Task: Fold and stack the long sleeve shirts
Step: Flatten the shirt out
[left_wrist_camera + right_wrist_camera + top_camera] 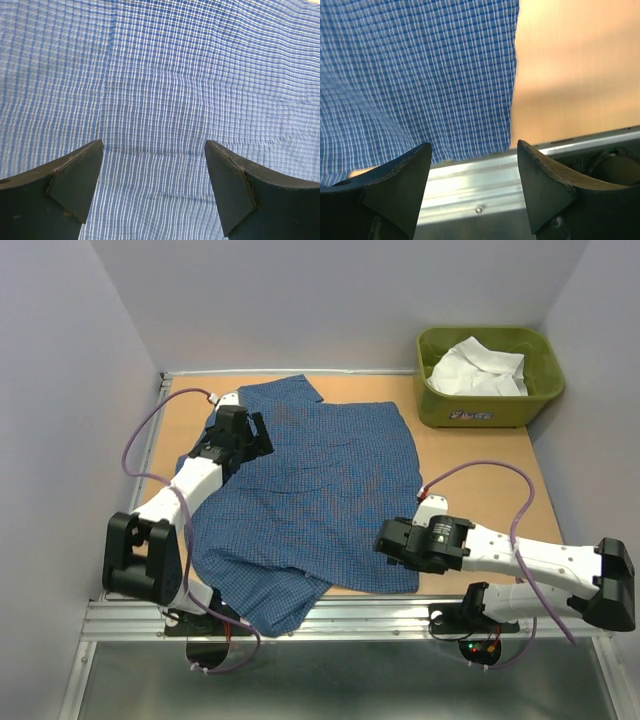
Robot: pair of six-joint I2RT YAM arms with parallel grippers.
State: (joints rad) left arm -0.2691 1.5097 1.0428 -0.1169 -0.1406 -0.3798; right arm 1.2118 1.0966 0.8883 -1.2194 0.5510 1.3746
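**Blue shirt spread out, white one not started**

You have the blue shirt (310, 490) lying mid-table (480, 470), collar toward 9 o'clock, one flap hanging over the near rail at 7 o'clock. It looks loosely spread out, not yet a neat packet; I judge the fold not begun. The white shirt (478, 368) sits crumpled in the green tub (490, 418) at 1 o'clock, unfolded. Nothing is stacked.

Your left gripper (258, 436) hovers over the cloth at 10 o'clock, jaws spread wide, holding nothing. Your right gripper (385, 542) is at the shirt's 5 o'clock corner, jaws parted, no cloth between them.

Count: two shirts, one tub, two grippers.
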